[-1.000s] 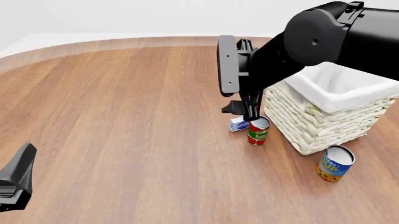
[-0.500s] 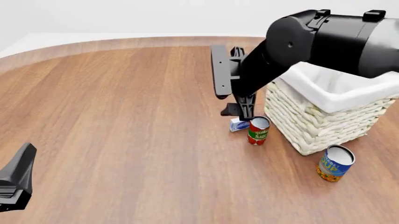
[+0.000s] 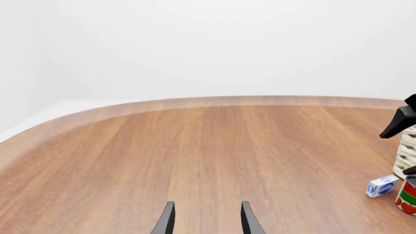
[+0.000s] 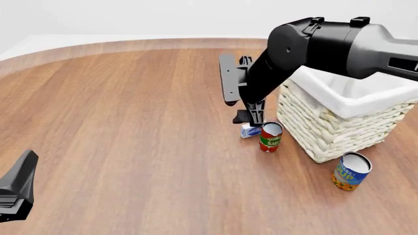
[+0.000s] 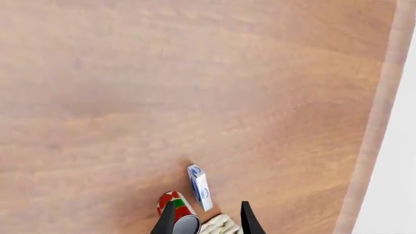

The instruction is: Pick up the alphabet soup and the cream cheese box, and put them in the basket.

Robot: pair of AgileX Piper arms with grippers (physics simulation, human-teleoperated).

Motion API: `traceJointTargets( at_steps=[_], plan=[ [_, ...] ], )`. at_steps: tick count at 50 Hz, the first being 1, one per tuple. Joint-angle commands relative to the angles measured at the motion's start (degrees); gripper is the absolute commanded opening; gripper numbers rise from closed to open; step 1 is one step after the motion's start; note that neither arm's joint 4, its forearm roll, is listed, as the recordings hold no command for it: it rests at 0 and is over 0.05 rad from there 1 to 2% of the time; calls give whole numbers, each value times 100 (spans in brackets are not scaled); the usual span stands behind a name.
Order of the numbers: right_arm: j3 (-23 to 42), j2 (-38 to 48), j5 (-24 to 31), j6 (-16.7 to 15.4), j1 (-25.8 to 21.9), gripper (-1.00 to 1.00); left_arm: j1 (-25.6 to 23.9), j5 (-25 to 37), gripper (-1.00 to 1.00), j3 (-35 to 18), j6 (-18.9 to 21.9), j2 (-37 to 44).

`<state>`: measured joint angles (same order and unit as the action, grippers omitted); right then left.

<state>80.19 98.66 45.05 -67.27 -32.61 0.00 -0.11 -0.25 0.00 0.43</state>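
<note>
The cream cheese box lies on the table just left of the red-and-green tomato sauce can, close to the basket. My right gripper points down just above and behind the box, open and holding nothing. In the right wrist view the cream cheese box lies just beyond the open gripper, beside the tomato sauce can. The alphabet soup stands alone at the basket's near corner. My left gripper rests at the near left edge, and the left wrist view shows that gripper open.
The left wrist view shows the cream cheese box, the tomato sauce can and a sliver of the basket at the far right. The right arm's bulk hangs over the basket's back left.
The right arm has sunk lower and drawn back a little, its gripper staying near the cream cheese box. The left arm and the objects have not moved.
</note>
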Motion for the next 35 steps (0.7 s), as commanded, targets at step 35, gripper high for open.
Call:
traceJointTargets(
  at_steps=[35],
  plan=[
    [6, 315, -14, -361, 249, 100, 0, 0, 100, 0, 0, 0]
  ],
)
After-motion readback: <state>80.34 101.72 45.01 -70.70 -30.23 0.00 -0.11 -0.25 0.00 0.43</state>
